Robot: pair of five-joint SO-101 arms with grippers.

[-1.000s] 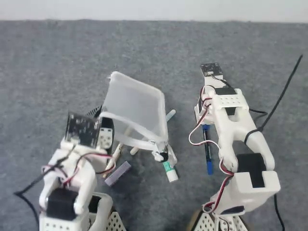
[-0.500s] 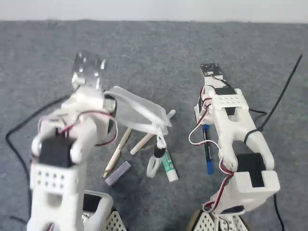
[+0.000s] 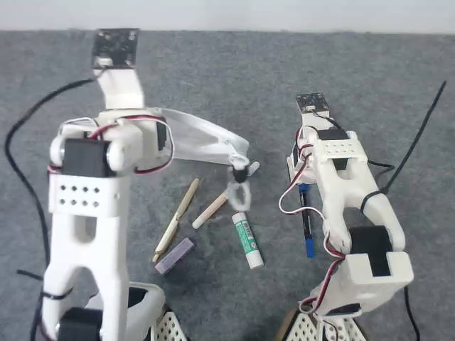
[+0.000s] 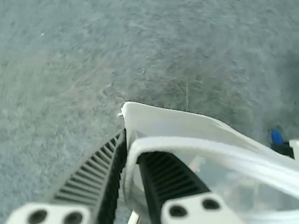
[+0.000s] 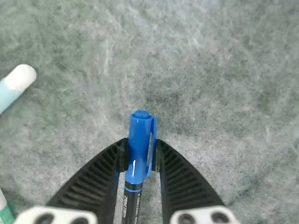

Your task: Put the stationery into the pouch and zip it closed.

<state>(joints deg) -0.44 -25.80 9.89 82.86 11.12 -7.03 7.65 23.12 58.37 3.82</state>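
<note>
My left gripper (image 4: 130,141) is shut on one edge of the clear pouch (image 3: 202,142), which it holds up off the table at the left. The pouch (image 4: 196,135) stretches away from the jaws, and its zip pull with a ring (image 3: 238,186) dangles at the far end. Under it on the carpet lie a wooden-looking pen, a pink and pale blue pen, a purple eraser (image 3: 174,256) and a white and green glue stick (image 3: 247,240). On the right, low over the carpet, my right gripper (image 5: 138,151) is shut on a blue pen (image 5: 139,140), also the blue pen (image 3: 307,229).
Grey carpet covers the whole table (image 3: 234,78). A black cable (image 3: 419,138) runs off to the right behind the right arm. The glue stick's white cap (image 5: 17,79) lies off to one side of the right gripper.
The left arm has swung toward the back, drawing the pouch along and stretching it flat. The zip pull has slid back with it. The right arm has kept still.
</note>
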